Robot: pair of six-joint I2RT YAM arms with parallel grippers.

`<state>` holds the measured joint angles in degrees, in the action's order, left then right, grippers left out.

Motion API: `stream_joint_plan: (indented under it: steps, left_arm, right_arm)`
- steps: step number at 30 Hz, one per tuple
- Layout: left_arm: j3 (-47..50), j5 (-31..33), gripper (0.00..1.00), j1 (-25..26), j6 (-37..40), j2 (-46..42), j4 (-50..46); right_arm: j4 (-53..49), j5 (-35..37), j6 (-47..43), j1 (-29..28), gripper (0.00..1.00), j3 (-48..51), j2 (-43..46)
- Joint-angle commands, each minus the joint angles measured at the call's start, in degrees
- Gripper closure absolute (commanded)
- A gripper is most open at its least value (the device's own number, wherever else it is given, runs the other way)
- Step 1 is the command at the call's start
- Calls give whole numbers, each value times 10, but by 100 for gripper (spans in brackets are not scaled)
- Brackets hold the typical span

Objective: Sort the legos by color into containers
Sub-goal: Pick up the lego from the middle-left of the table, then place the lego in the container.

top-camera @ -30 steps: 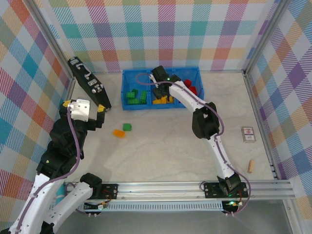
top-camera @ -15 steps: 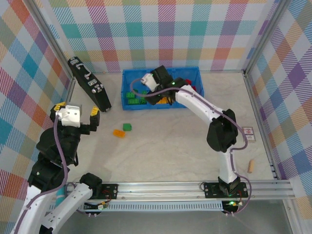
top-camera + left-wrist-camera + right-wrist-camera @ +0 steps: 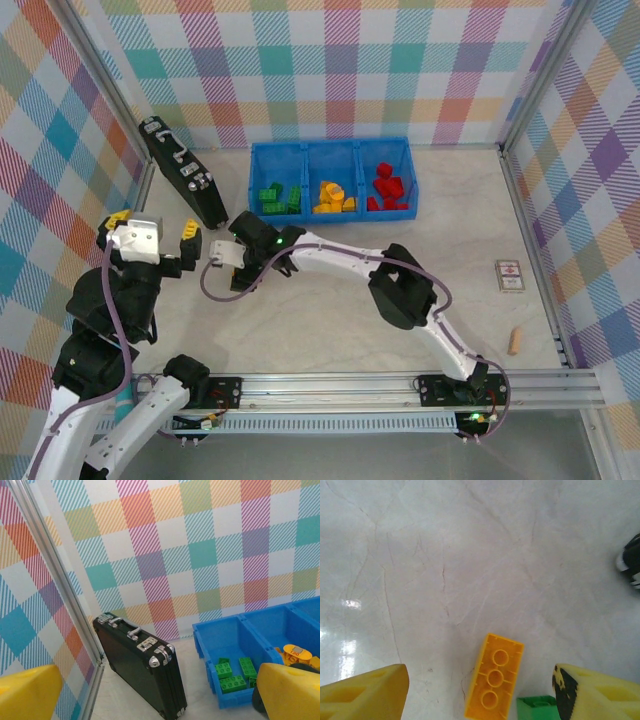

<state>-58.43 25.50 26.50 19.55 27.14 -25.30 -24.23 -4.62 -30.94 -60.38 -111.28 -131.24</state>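
Note:
The blue tray (image 3: pixel 330 152) holds green legos (image 3: pixel 276 197) in its left compartment, yellow ones (image 3: pixel 333 198) in the middle and red ones (image 3: pixel 386 186) on the right. My right gripper (image 3: pixel 243 268) hangs low over the table in front of the tray, open. Between its yellow fingers (image 3: pixel 365 692) lies an orange lego (image 3: pixel 495 677) upside down, with a green lego (image 3: pixel 537 708) touching its corner. Neither brick is gripped. My left gripper (image 3: pixel 152 232) hovers open and empty at the left, facing the tray (image 3: pixel 235 640) and its green legos (image 3: pixel 232 675).
A black case (image 3: pixel 182 172) leans by the left wall, just left of the tray; the left wrist view has it as well (image 3: pixel 140 665). A small card (image 3: pixel 510 276) and a tan cork (image 3: pixel 515 341) lie at the right. Checked walls close the table in.
My right arm has swung from the tray's middle compartment down and left to the two loose bricks, its jaws opening wider. The left gripper stayed nearly in place.

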Motion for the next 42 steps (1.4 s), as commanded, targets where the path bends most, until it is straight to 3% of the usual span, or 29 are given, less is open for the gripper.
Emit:
stream_joint_plan:
  steps: [1,15,21,26,31,42]
  left_arm:
    - [1,-5,0,6,-1,-14,17]
    - [15,51,0,42,31,-63,38]
    - [13,60,0,50,35,-65,35]
    - [15,67,0,54,38,-69,38]
    - [12,71,0,56,41,-69,36]
    - [4,122,0,56,46,-39,24]
  right_arm:
    - [39,-9,-3,5,23,-37,-14]
    - [16,44,0,5,24,-81,-107]
    - [-8,45,1,6,37,-97,-121]
    - [-18,45,5,6,62,-94,-116]
    - [-17,46,7,12,71,-75,-82]
    - [26,13,57,111,72,17,117]
